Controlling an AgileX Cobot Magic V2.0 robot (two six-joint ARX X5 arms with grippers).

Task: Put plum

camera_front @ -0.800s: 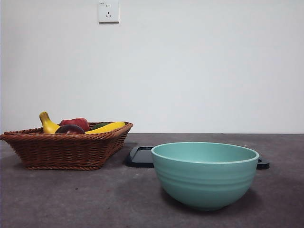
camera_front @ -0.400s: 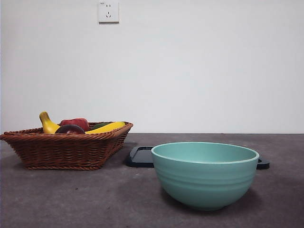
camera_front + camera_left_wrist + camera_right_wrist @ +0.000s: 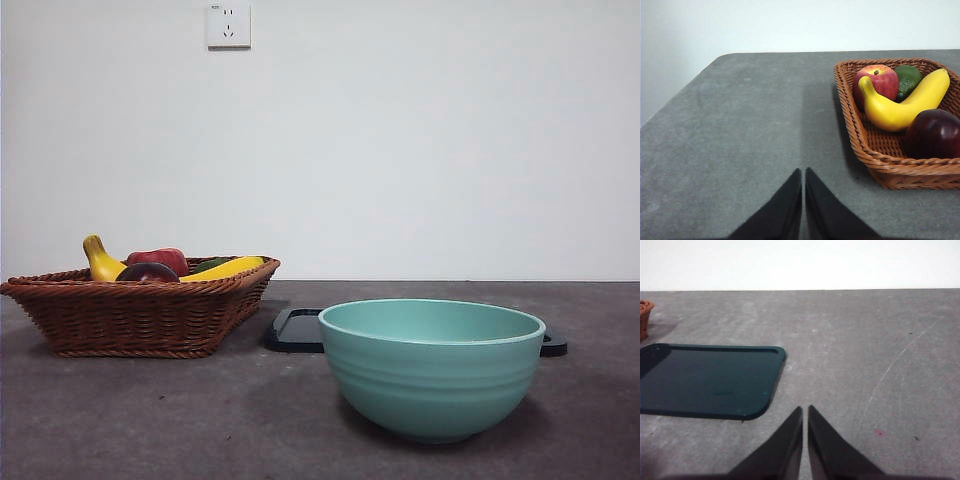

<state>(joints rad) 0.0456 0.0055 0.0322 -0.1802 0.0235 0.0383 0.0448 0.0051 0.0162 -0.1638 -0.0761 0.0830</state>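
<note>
While your left fingers (image 3: 803, 172) sit closed over bare counter (image 3: 740, 130), the plum (image 3: 934, 133) lies apart in the basket (image 3: 875, 155); right fingers (image 3: 805, 410) closed too.

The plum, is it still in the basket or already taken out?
In the basket. The plum lies inside the wicker basket beside the banana, and neither gripper touches it.
</note>
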